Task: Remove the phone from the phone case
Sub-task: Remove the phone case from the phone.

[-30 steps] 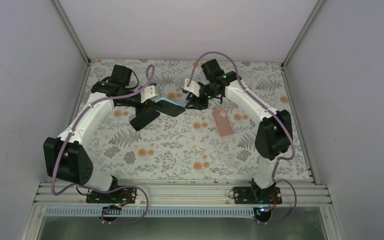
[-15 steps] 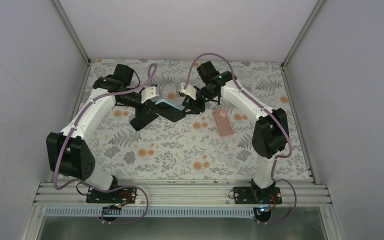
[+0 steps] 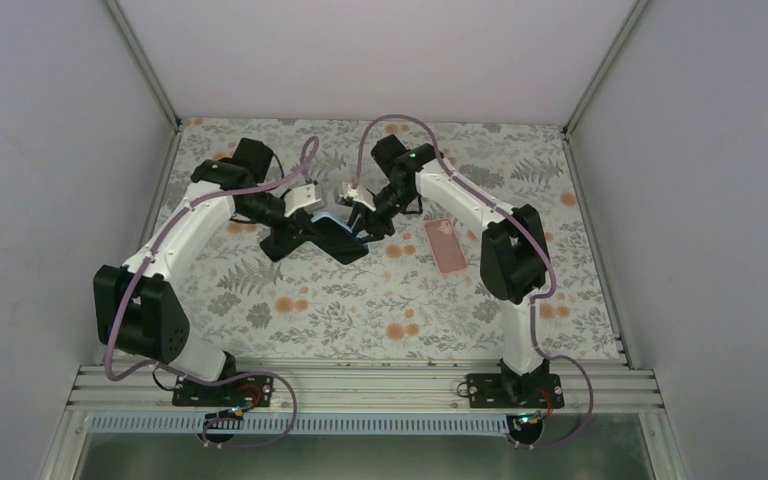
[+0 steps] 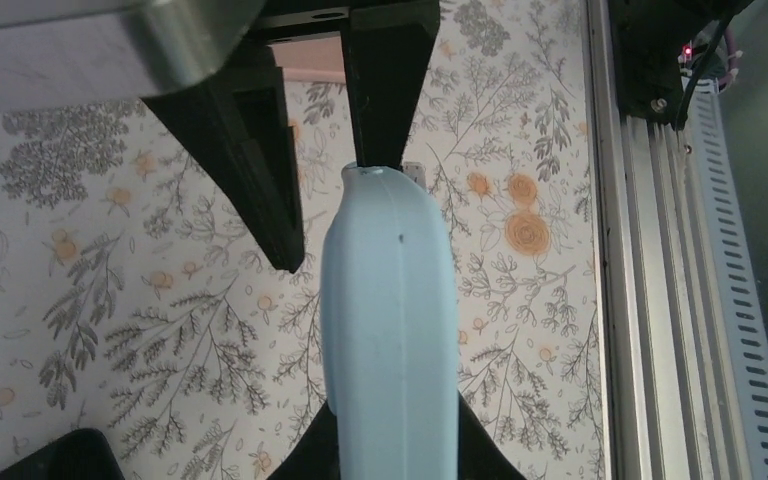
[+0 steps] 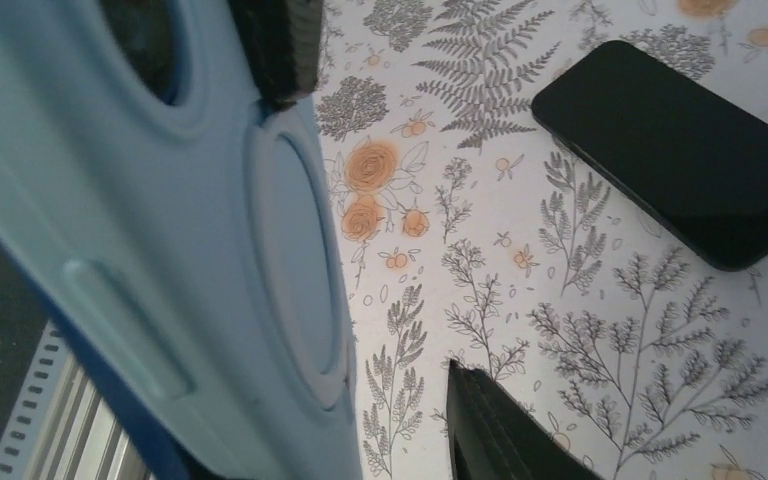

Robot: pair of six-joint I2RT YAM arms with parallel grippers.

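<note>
The case (image 4: 388, 330) is held off the desk (image 3: 360, 300), at upper centre of the overhead view. It is clamped at its near end by the left gripper (image 4: 392, 450), whose jaws are closed against its two faces. The phone (image 3: 346, 240) looks to be seated in it, showing as a dark face inside the pale blue rim.

The right gripper (image 3: 364, 218) is at the free end with its jaws apart and holds nothing. In the left wrist view one finger (image 4: 388, 90) touches the tip of the case. The other (image 4: 260, 170) stands off to the left of it with desk showing between.

The step in hand seems to be getting a hold on that free end so the rim can be peeled back. To do it well, the right gripper should take only the soft lip of the case. Pinching case and phone together would only press them tighter.

It should bite at a corner, where the rim likely gives soonest. Then it should bend the lip away from the dark face while the left gripper holds firm.

The pull should stay low over the desk, so the phone falls only a little way if it pops free. A loose phone (image 5: 680, 170) lies below and left of the case in the overhead view, and a pink case (image 3: 447, 246) lies to its right. Both are apart from the work, and any swing should stay off them.
</note>
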